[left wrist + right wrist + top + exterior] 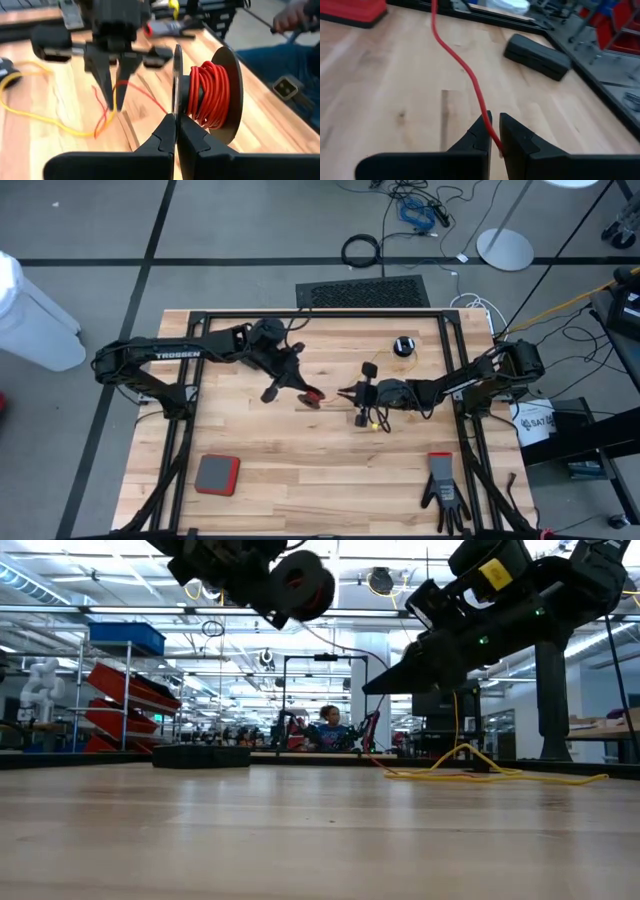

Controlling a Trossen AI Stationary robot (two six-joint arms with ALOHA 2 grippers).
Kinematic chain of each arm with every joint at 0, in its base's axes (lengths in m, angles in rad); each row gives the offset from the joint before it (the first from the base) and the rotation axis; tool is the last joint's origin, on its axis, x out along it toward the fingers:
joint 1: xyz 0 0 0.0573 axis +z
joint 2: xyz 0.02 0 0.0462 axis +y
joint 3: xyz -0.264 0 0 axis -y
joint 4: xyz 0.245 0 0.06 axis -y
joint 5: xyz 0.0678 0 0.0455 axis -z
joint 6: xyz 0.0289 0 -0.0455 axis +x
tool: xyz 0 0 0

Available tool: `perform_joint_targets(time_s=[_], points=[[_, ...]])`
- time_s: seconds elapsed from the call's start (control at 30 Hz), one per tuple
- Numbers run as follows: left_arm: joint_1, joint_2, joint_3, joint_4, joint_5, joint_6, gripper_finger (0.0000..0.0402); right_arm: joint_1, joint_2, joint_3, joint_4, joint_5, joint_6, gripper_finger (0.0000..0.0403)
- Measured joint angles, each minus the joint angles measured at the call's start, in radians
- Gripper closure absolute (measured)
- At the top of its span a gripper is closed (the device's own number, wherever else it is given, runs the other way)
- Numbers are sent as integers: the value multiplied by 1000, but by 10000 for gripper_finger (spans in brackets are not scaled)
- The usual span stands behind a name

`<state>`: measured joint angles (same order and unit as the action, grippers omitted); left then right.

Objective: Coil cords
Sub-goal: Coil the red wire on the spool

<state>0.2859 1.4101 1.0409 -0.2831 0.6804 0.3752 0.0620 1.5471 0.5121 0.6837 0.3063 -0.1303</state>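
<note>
Left tool (176, 131) clamped on half-wound red cord's reel (207, 95); right tool (495, 131) pinches its thin strand (470, 75)

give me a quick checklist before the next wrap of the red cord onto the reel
1. Left gripper clamped on the reel flange: ok.
2. Right gripper pinching the red cord: ok.
3. Red windings seated between the flanges: ok.
4. Red cord free of the yellow cord: cannot tell, they cross near the right gripper's fingertips.
5. Reel lifted off the table: ok.
6. Slack left in the red cord: cannot tell.
</note>
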Motion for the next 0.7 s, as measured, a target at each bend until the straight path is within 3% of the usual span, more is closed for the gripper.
perform_joint_targets(time_s=[0.27,0.7], points=[[0,2,0,-150,-7,78,398,17,0,0,-12,-89,3,378],[-11,33,-1,-268,-198,155,398,26,0,0,-5,-131,26,387]])
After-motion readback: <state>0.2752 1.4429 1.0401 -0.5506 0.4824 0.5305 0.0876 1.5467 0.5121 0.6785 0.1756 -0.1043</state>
